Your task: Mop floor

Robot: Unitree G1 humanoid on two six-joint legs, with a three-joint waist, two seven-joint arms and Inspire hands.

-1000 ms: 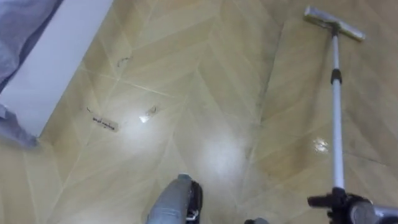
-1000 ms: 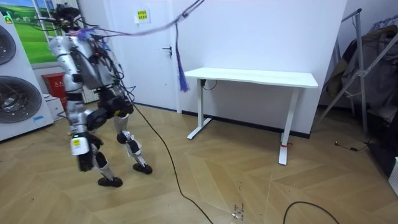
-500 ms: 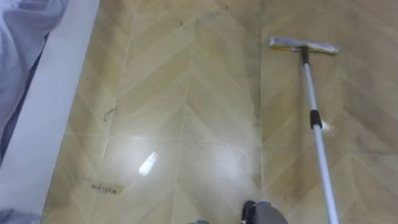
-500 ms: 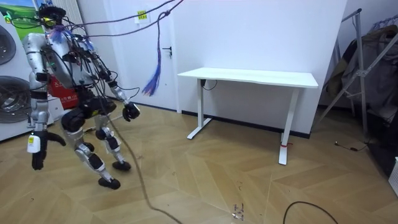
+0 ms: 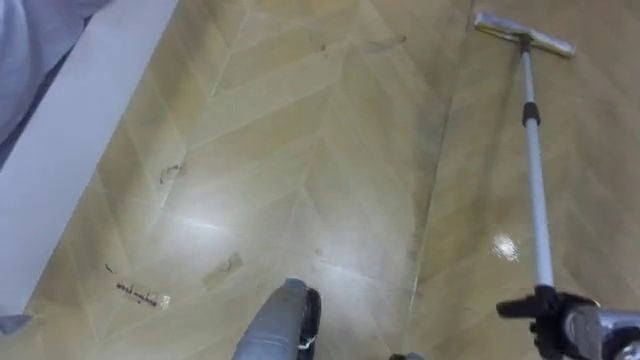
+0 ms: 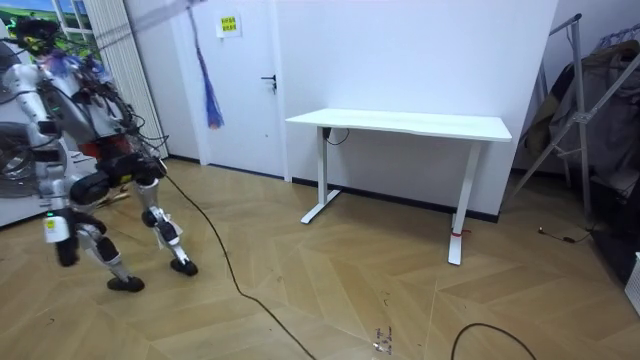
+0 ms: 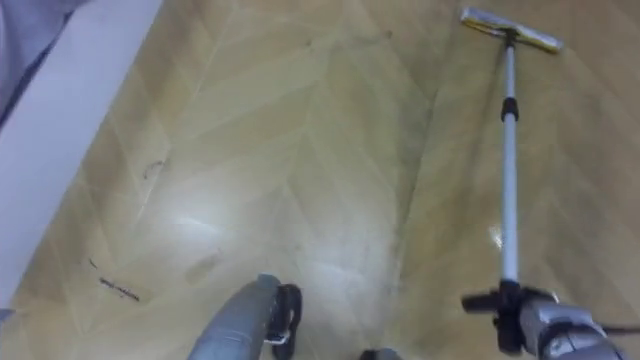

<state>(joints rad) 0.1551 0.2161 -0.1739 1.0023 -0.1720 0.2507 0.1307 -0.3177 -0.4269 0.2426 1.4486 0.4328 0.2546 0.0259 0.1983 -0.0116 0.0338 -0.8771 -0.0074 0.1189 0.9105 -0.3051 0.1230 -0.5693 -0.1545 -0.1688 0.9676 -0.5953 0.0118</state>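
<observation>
The pale wooden herringbone floor (image 5: 300,150) covers both eye views and the lower part of the room view. In the room view the robot stands at the room view's left edge, left of the white door (image 6: 240,90), legs set apart with one foot ahead of the other, well apart from the white rectangular desk on white legs (image 6: 400,124) at the centre wall. A metal clothes rack hung with dark garments (image 6: 605,80) stands at the room view's right edge. In the eye views a long white flat panel (image 5: 70,150) runs diagonally along the left side, with a grey-lilac cloth (image 5: 30,30) lying over its upper end. The flat mop with a silver metal pole (image 5: 534,170) lies on the right side of the eye views, well apart from the panel. Its flat rectangular mop head (image 5: 524,33) rests on the floor at the upper right, and the pole runs from the head straight back toward the robot, passing a black collar (image 5: 530,112) in its upper part. The right hand (image 5: 548,315) sits at the lower right edge with its dark fingers curled round the near end of the pole. A bright light reflection (image 5: 505,247) lies on the floor just left of the pole. Small marks show on the left floor area: a dark scuff (image 5: 172,172), a faint smudge (image 5: 225,268) and a short printed strip (image 5: 138,295) near the panel.
</observation>
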